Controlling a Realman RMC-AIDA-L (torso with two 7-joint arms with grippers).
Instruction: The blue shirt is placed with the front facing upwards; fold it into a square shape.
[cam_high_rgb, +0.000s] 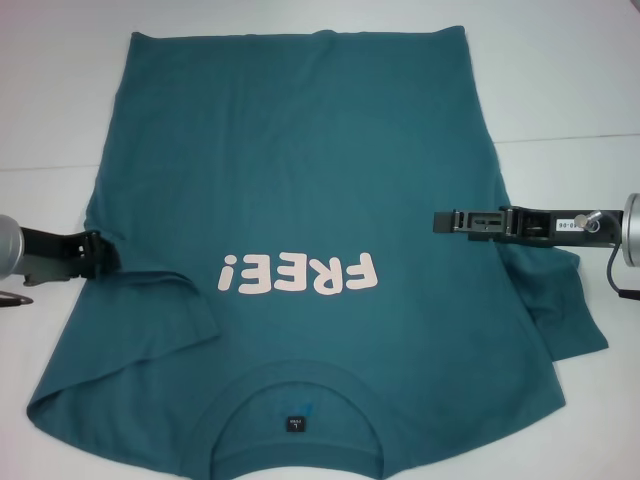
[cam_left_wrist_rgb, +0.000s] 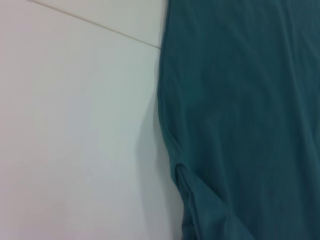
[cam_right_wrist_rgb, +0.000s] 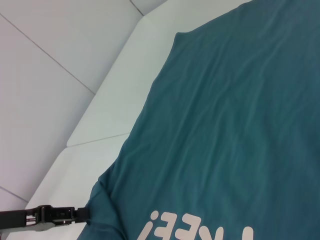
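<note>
My left gripper (cam_high_rgb: 108, 253), fingers' state indiscernible, at the shirt's (cam_high_rgb: 300, 180) left edge by the sleeve; shirt flat on the white table (cam_high_rgb: 560, 90) between my grippers, lettering up; my right gripper (cam_high_rgb: 442, 221) over its right side, likewise indiscernible.

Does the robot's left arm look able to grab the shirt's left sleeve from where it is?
Probably yes: the left gripper sits at the blue shirt's edge by the sleeve, with nothing between them.
</note>
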